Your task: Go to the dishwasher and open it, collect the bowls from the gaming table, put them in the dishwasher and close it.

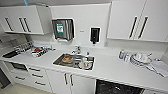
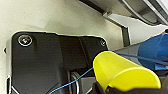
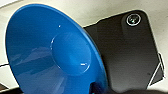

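Observation:
The dishwasher (image 1: 117, 88) shows as a dark opening with racks under the white counter, at the lower right of the head view. A yellow bowl (image 2: 120, 72) is tipped on its side, and my left gripper (image 2: 107, 88) is shut on its rim. Beside it a blue bowl (image 2: 152, 51) shows. My right gripper (image 3: 96, 87) is shut on the edge of that blue bowl (image 3: 50, 52), whose inside faces the wrist camera. Pale floor lies behind both bowls. The gaming table is out of view.
A steel sink (image 1: 75, 61) holds dishes, with a tap (image 1: 77, 50) behind it. Stacked plates (image 1: 141, 59) and a bottle (image 1: 121, 53) stand on the counter (image 1: 110, 68) at right, a tray of items (image 1: 37, 51) at left. White drawers (image 1: 37, 75) and wall cabinets (image 1: 25, 20) flank a towel dispenser (image 1: 62, 28).

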### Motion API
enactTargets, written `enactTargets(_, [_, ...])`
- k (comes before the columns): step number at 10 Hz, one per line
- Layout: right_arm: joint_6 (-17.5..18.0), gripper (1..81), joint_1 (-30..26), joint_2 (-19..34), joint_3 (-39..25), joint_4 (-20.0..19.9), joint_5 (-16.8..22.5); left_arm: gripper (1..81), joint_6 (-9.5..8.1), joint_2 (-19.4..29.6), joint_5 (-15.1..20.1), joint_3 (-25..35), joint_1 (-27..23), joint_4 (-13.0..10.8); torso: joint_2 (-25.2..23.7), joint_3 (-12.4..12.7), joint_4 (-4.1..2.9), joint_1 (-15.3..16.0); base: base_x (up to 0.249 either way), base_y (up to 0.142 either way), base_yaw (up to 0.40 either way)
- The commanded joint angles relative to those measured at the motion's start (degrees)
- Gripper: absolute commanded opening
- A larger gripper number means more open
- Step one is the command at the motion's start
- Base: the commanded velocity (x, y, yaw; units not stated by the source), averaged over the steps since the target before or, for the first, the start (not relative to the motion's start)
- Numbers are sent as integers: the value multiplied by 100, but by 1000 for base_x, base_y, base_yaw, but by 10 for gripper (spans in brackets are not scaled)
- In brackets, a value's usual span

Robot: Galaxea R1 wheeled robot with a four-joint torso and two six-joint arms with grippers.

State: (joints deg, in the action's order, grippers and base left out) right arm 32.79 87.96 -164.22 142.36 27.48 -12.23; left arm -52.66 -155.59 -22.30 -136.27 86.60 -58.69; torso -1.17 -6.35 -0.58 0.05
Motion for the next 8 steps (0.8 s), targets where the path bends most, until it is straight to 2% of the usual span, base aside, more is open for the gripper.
enactTargets(1, [-71, 10, -124, -35, -113, 197, 238, 10, 2, 142, 85, 39, -174, -64, 0, 0, 0, 0, 0, 0, 0])
enactTargets(8, [-71, 10, -107, -26, -104, 188, 238, 10, 2, 150, 68, 39, -174, -55, 0, 0, 0, -5, 0, 0, 0])
